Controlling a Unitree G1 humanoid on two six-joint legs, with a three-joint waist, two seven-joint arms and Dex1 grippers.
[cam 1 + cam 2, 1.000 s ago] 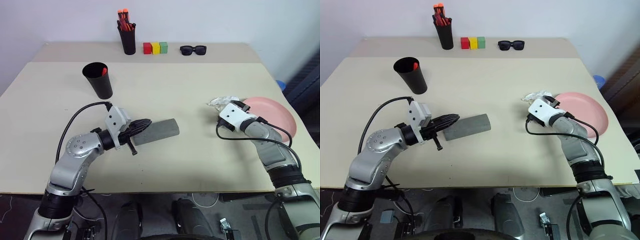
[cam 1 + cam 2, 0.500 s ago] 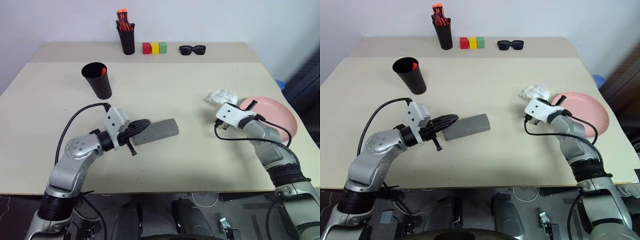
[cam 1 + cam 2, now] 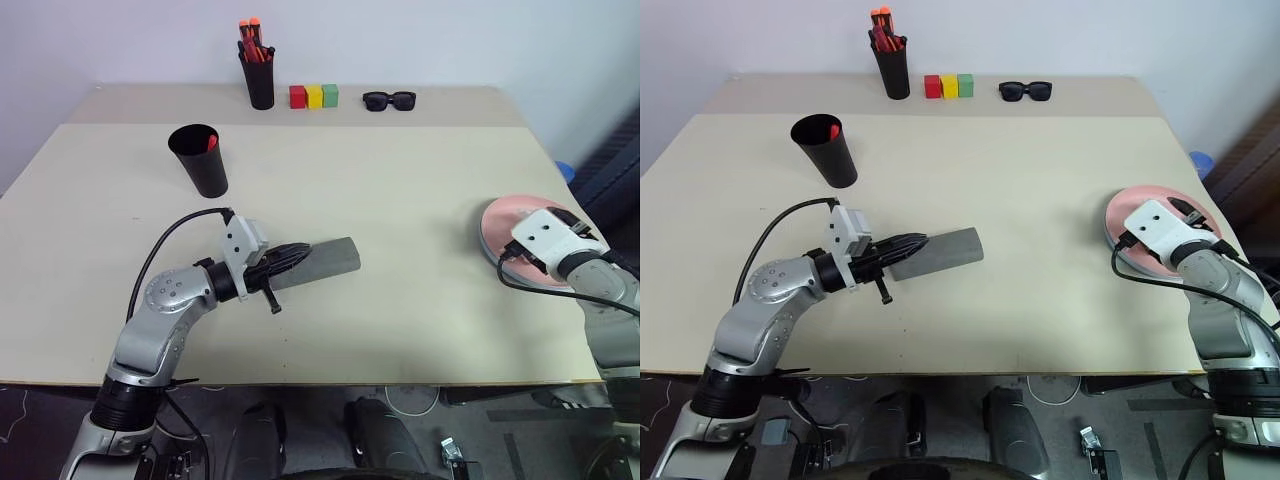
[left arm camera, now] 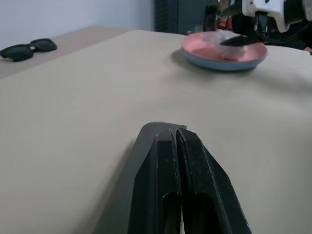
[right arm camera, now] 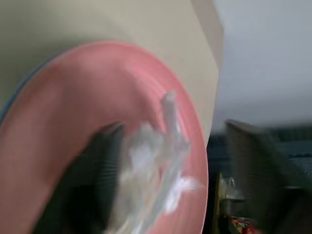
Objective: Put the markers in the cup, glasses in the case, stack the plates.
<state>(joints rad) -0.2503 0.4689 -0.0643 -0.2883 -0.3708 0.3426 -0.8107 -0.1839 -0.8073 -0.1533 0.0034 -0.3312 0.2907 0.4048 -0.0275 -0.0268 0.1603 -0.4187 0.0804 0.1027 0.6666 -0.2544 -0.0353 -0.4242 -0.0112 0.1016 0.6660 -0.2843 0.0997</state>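
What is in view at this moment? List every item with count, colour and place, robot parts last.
table: one, beige, under everything.
cup: one, black, rear left, red marker inside.
pen holder: one, black, back edge, orange-capped pens inside.
blocks: three, red, yellow, green, in a row at back.
sunglasses: one, black, back, right of the blocks.
case: one, grey, front left centre.
plates: two, pink stacked on blue, right edge.
clear wrapper: one, crumpled, on the pink plate.
left pincer: shut, on the case's end.
right pincer: over the plates.
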